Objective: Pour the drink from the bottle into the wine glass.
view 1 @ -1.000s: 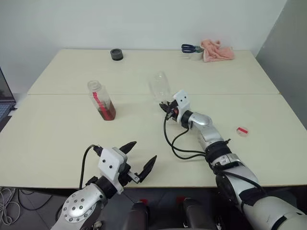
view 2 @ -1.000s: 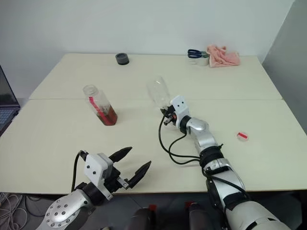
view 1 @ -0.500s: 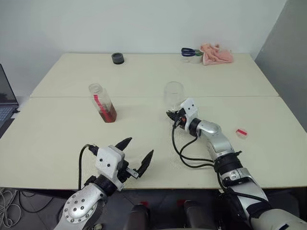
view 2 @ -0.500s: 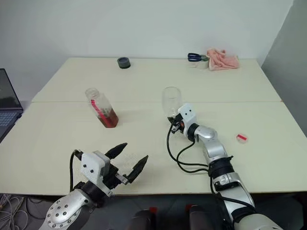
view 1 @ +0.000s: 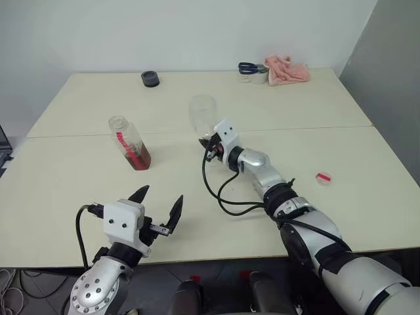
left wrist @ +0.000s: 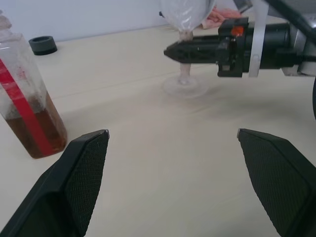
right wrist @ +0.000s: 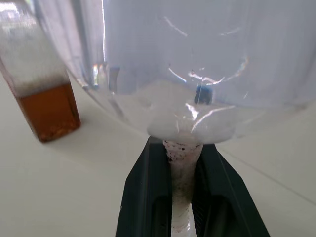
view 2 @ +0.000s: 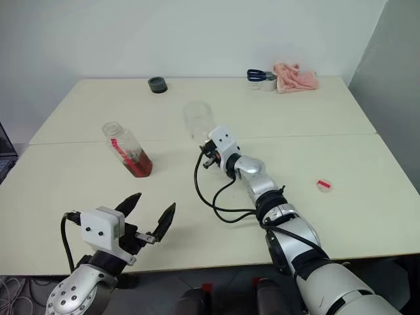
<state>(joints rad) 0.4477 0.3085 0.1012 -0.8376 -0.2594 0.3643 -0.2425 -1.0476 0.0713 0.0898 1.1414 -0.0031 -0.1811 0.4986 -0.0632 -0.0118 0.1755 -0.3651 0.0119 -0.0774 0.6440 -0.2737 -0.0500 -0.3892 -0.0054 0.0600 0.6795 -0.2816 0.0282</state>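
My right arm reaches far out over the table (view 1: pixel 79 177). My right gripper (view 1: pixel 211 140) points level and is pinched tight on the thin stem of the wine glass (view 1: pixel 202 113). The glass stands near the middle of the table. My left gripper (view 1: pixel 159 205) hovers low near the front edge, its fingers spread wide, holding nothing. The bottle (view 1: pixel 130 143) stands to the left of the glass, cap off, with brown drink (view 1: pixel 138 158) in the bottom.

My right claw (view 1: pixel 211 143) reaches far forward on a stretched arm, its fingers (right wrist: pixel 148 197) pinched tight on a stem. My left claw (view 1: pixel 157 209) hangs close in, fingers spread wide, holding nothing.
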